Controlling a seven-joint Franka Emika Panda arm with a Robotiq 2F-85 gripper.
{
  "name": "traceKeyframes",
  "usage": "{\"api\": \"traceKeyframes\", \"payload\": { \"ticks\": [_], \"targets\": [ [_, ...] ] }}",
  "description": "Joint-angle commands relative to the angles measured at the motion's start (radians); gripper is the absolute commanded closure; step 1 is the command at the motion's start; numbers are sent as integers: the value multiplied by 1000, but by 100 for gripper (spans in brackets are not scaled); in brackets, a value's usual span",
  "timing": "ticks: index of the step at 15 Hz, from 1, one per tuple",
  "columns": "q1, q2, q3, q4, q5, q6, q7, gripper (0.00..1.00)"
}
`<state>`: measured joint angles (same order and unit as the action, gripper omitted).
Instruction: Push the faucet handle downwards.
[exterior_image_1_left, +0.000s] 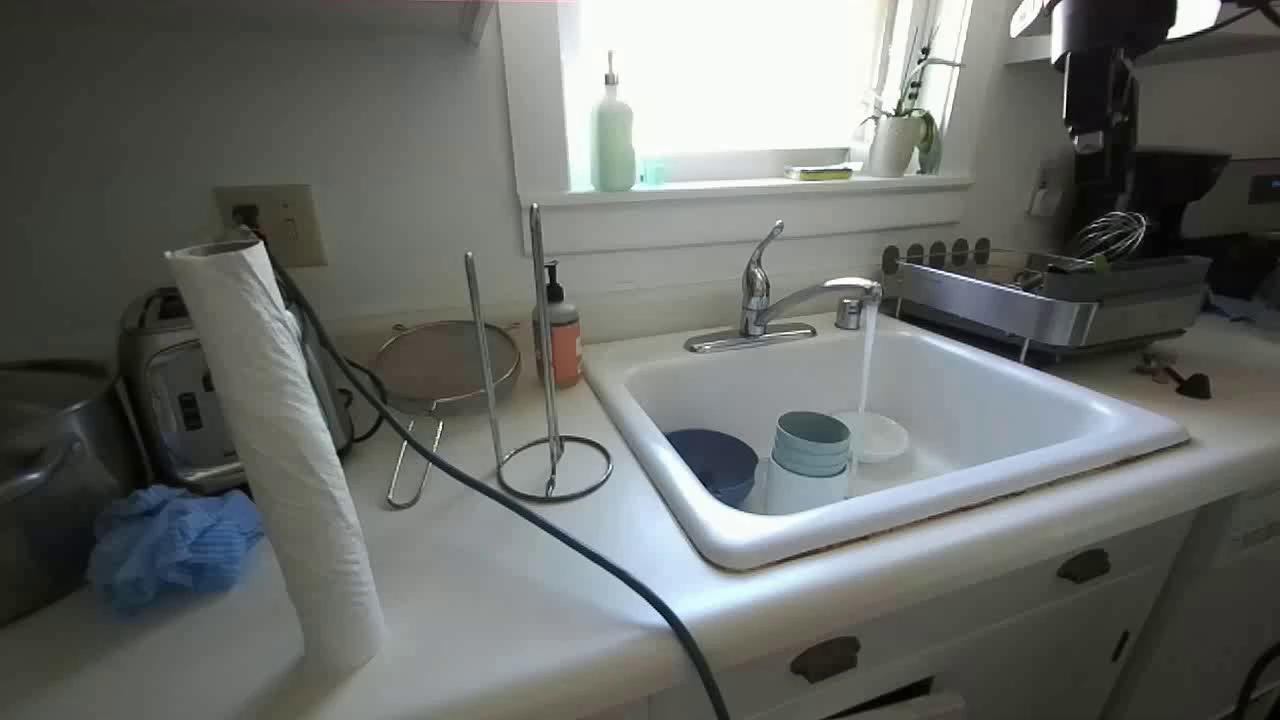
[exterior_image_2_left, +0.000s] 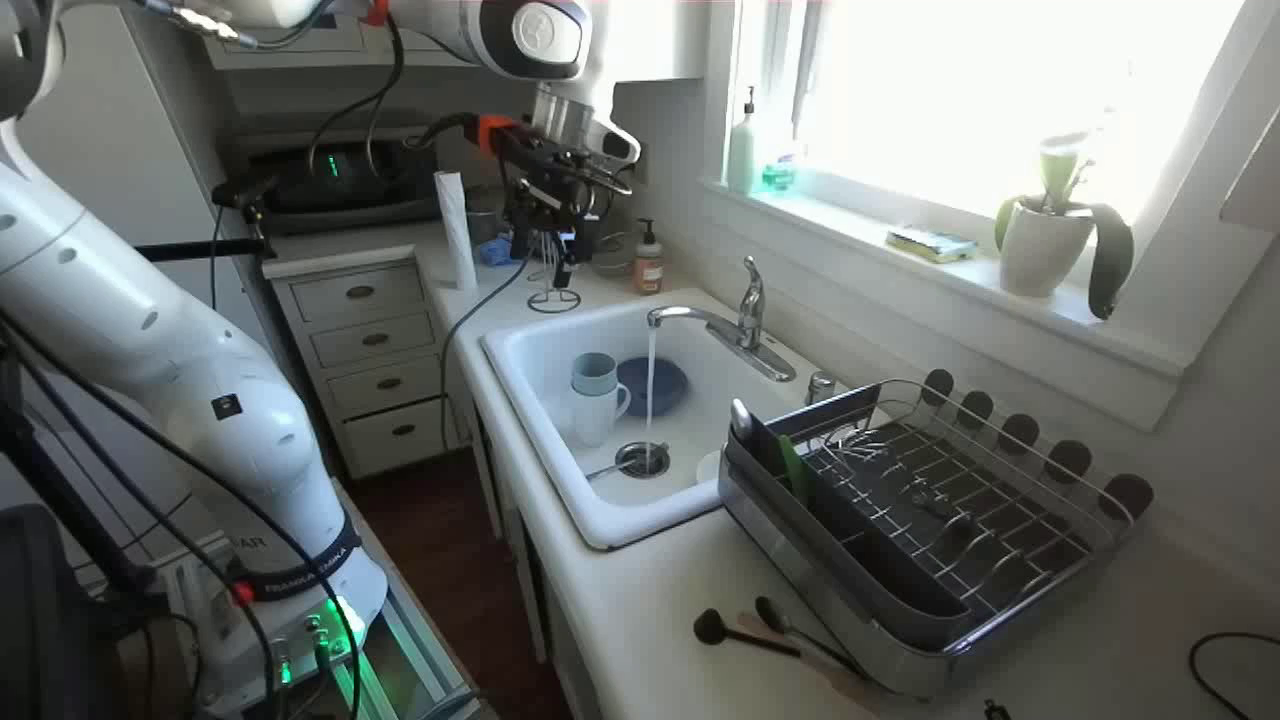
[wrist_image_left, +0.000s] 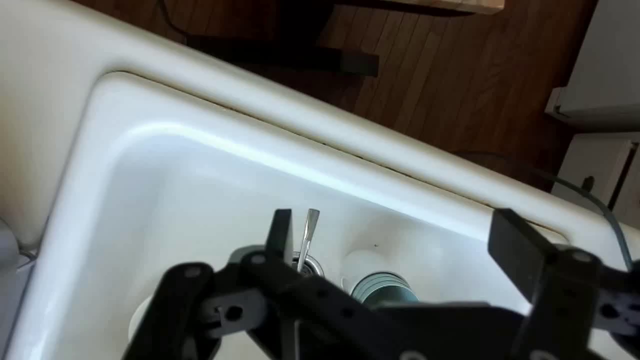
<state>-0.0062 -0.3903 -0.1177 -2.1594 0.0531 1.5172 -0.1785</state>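
faucet handle (exterior_image_1_left: 763, 249) tilted up, well apart from tool (wrist_image_left: 393, 239) (jaws spread wide)

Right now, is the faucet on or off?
On: in both exterior views, a stream of water falls from the spout into the sink, and the faucet handle points upward.

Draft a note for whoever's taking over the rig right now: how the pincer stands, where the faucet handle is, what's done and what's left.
Pincer: open, holding nothing, raised above the sink and apart from the faucet.
Faucet handle: atop the faucet body, lever pointing up. Water is running from the spout.
Done: no push to show yet; the lever is up.
Left: bring the pincer over the handle, press down, then check the flow, which should probably stop.
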Motion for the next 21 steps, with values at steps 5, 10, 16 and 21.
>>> {"api": "traceKeyframes", "payload": {
  "ticks": [5, 10, 16, 21],
  "targets": [
    [-12, 1, 9, 2, 3, -3, -3, 0],
    [-12, 1, 9, 2, 3, -3, -3, 0],
    [-32, 97, 15, 59, -31, 149, 56, 0],
    [-38, 299, 15, 194, 0, 396, 107, 0]
  ]
}}
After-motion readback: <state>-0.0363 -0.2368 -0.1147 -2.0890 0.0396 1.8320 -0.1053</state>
